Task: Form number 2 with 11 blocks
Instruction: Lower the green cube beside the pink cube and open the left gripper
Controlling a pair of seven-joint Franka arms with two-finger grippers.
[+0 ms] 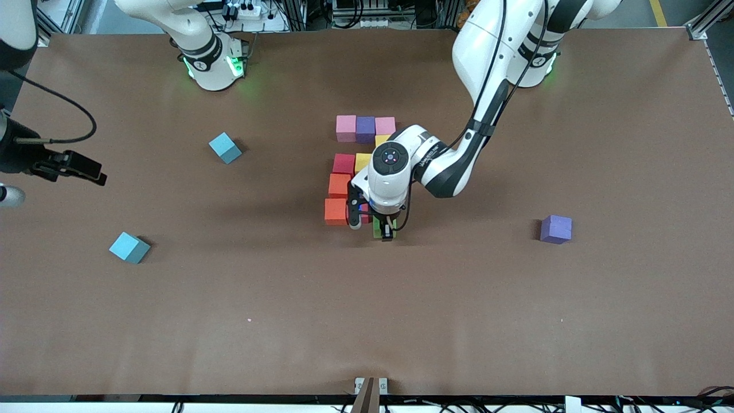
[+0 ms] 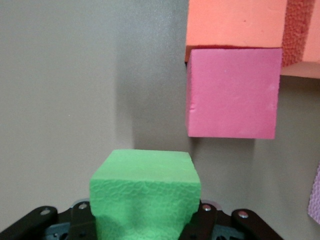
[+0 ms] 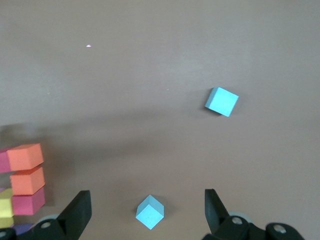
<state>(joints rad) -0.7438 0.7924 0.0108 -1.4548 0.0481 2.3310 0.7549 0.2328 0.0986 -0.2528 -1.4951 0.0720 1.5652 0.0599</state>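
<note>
The left gripper (image 1: 385, 228) clamps the green block (image 2: 145, 192) at the near end of the number 2 (image 1: 356, 172), beside a pink block (image 2: 232, 92) and the orange blocks (image 1: 337, 211). Farther up, the right gripper (image 3: 145, 210) moves, jaws wide, above two teal cubes (image 1: 129, 247).

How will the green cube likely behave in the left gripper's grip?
The green cube looks like pitted foam, so probably light and slightly squashy. Its flat faces should resist rolling. The left gripper, shut on it, likely holds without slipping on that rough surface.
</note>
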